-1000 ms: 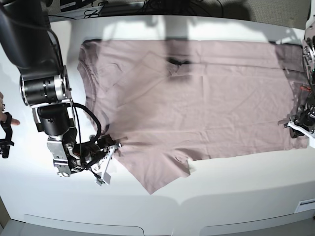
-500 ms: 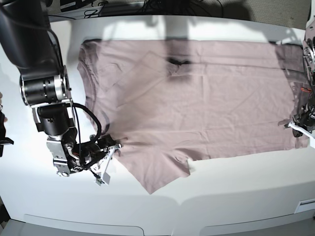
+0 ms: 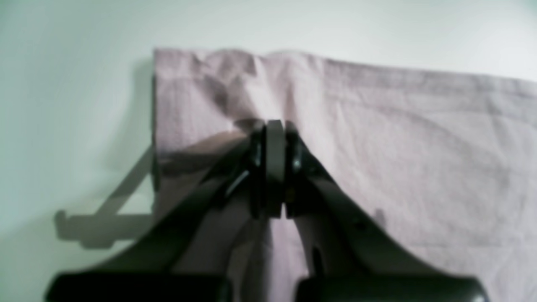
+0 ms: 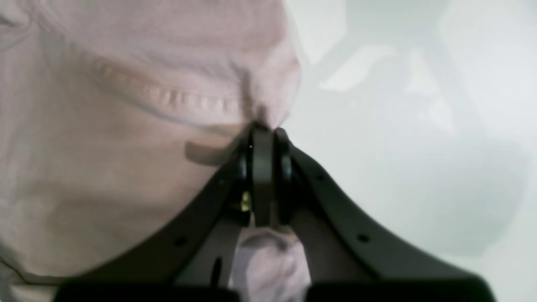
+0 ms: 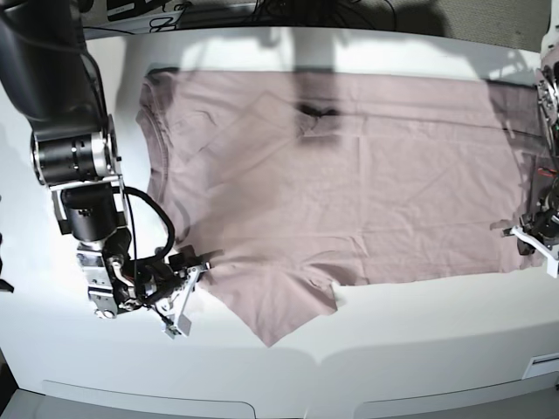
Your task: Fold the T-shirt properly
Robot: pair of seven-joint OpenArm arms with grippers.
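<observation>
I'm past the first fold. The T-shirt (image 5: 349, 175) lies on the white table (image 5: 419, 349) with its far side and sleeve folded in, neck end toward the base view's left, hem toward its right, one short sleeve poking out at the near edge.

My right gripper (image 4: 262, 130) is pressed together on cloth at the shoulder, just beside the ribbed seam; a pinch of pink fabric shows bunched behind the jaws in the right wrist view. In the base view it sits at the shirt's near-left corner (image 5: 188, 292).

My left gripper (image 3: 275, 126) is closed on the hem corner, with small wrinkles fanning out from the tips. In the base view it's at the far right edge (image 5: 533, 236), partly cut off.

So both near corners look pinched. Judging from that, the next move calls for letting go of both corners, leaving the shirt laid out on the table. Risk: a thin pinch slipping out, or grabbing only the top layer.

Count: one T-shirt, two arms, two grippers, one table.
</observation>
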